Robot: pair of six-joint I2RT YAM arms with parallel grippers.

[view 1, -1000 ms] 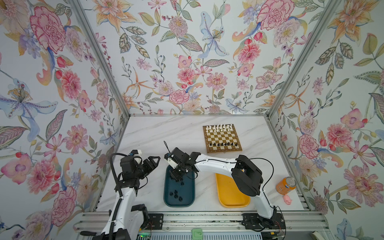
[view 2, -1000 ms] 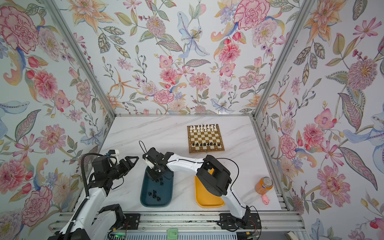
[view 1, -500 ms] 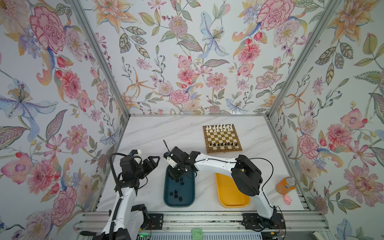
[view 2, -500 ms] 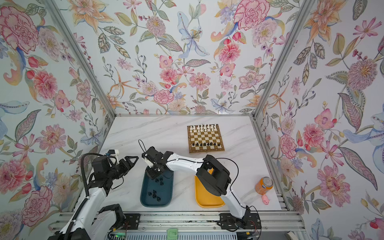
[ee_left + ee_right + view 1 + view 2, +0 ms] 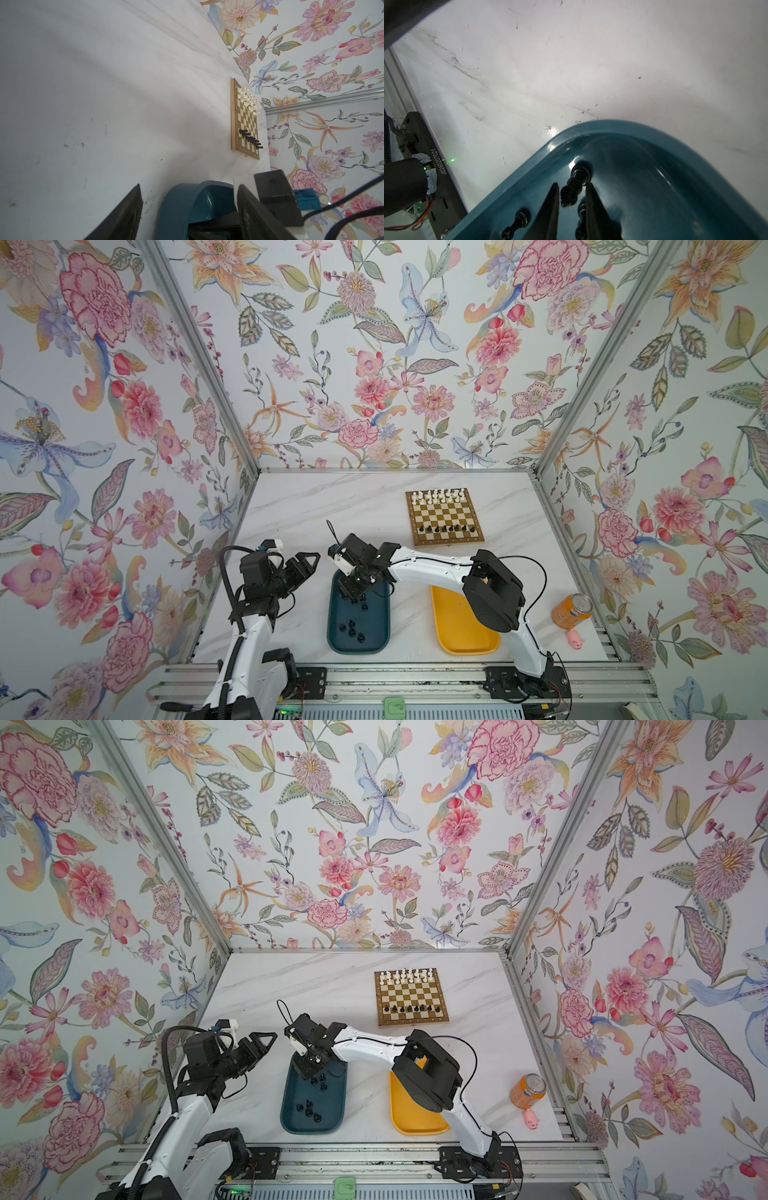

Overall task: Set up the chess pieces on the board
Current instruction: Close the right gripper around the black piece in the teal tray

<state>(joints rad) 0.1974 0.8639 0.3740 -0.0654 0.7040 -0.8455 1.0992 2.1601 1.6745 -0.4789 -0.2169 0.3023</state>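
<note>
While the left gripper (image 5: 307, 566) hangs wide open and empty, the right gripper (image 5: 572, 185) has narrow jaws flanking a tiny black plastic chess piece (image 5: 569, 193) in the teal oblong plastic tray (image 5: 612, 126); whether they pinch it is unclear. The square wooden chessboard (image 5: 449, 540) sits well beyond both.

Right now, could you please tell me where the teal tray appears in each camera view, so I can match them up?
In both top views: the teal tray lies near the front, left of the yellow tray.
Left wrist: the tray shows one rounded end close to the camera, the board far beyond.
Right wrist: a rounded end, black chess pieces lying inside.
Shared landmark: the white marble table around it, in all four.
</note>
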